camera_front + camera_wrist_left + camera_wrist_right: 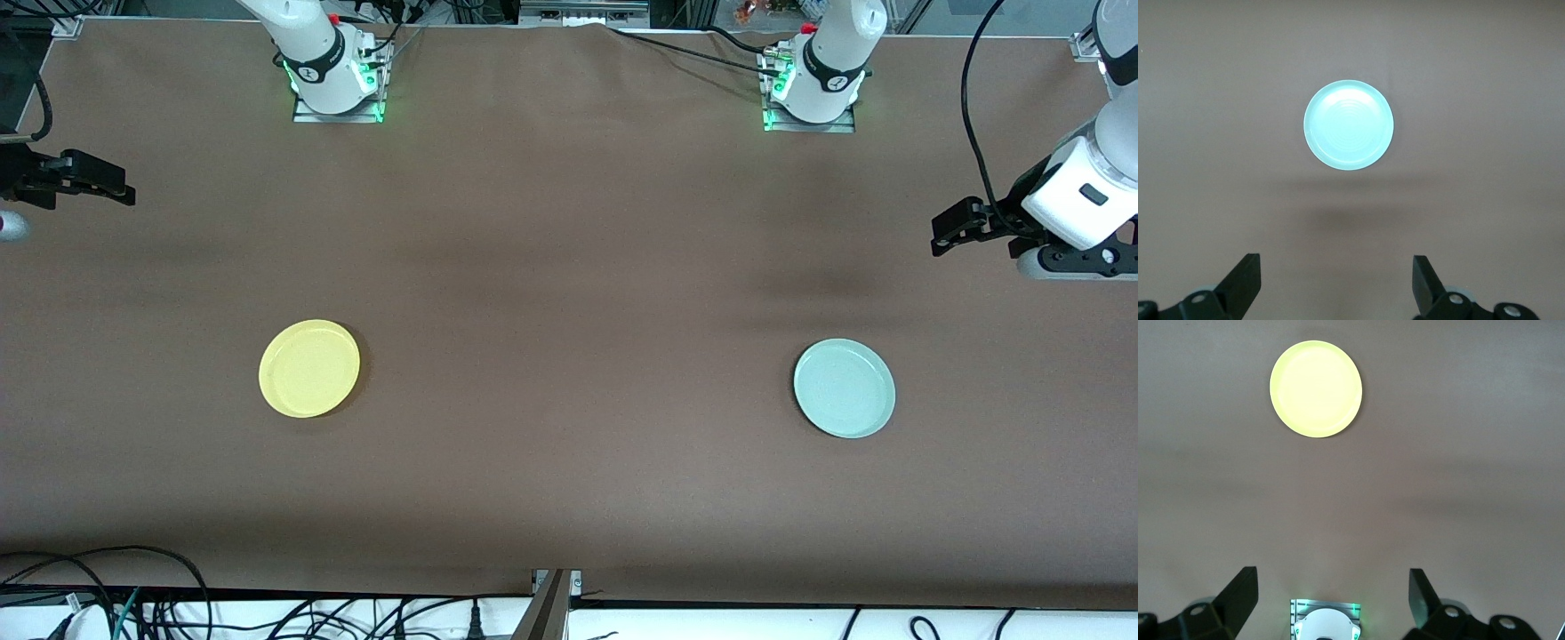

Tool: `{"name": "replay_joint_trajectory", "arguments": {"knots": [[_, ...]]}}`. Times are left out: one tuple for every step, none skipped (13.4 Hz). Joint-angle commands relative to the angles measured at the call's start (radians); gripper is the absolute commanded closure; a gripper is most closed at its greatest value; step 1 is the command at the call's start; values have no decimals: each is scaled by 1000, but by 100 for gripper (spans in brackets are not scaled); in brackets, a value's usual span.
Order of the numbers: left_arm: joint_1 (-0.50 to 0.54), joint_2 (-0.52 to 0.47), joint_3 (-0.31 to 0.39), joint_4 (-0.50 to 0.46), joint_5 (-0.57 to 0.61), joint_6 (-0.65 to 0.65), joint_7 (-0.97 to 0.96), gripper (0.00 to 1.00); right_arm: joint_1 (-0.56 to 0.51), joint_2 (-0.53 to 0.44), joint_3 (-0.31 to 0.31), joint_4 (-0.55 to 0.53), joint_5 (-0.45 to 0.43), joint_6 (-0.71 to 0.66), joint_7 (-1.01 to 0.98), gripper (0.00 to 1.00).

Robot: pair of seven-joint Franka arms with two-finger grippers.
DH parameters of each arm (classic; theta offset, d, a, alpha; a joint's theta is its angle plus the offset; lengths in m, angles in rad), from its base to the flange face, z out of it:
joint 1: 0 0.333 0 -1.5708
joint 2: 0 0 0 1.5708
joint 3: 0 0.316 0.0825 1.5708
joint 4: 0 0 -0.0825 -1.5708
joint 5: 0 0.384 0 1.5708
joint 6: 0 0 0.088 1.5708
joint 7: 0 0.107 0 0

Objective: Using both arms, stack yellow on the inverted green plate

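Note:
The yellow plate (309, 368) lies rim up on the brown table toward the right arm's end; it also shows in the right wrist view (1315, 389). The pale green plate (844, 388) lies rim down toward the left arm's end, about as near to the front camera; it also shows in the left wrist view (1348, 125). My left gripper (944, 233) hangs open and empty high over the table's edge at the left arm's end (1336, 267). My right gripper (111, 182) hangs open and empty high over the edge at the right arm's end (1333, 580). Neither touches a plate.
The two arm bases (338, 84) (809, 89) stand with green lights at the table's edge farthest from the front camera. Cables (133, 604) lie below the table's front edge. A wide stretch of bare brown cloth (569, 356) separates the plates.

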Motion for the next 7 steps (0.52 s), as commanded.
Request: {"name": "replay_joint_trajectory", "arguments": {"knots": [[-5,35,-2,62,12,-15,-6,0,-7,7,1,18,-8,-5,0,0],[6,39,-2,66,10,-13,-3,0,-7,8,1,18,-8,-5,0,0],[0,65,-2,78,16,-18,2,0,-5,8,3,18,-8,-5,1,0],[4,88,-1,94,12,-19,6,0,-5,8,3,18,-8,-5,1,0],[7,87,-1,100,15,-23,5,0,-7,8,1,18,-8,-5,0,0],[7,94,1,91,19,-23,2,0,-7,8,1,18,-8,-5,1,0],[12,122,2,89,36,-23,6,0,-5,8,3,18,-8,-5,1,0]]}}
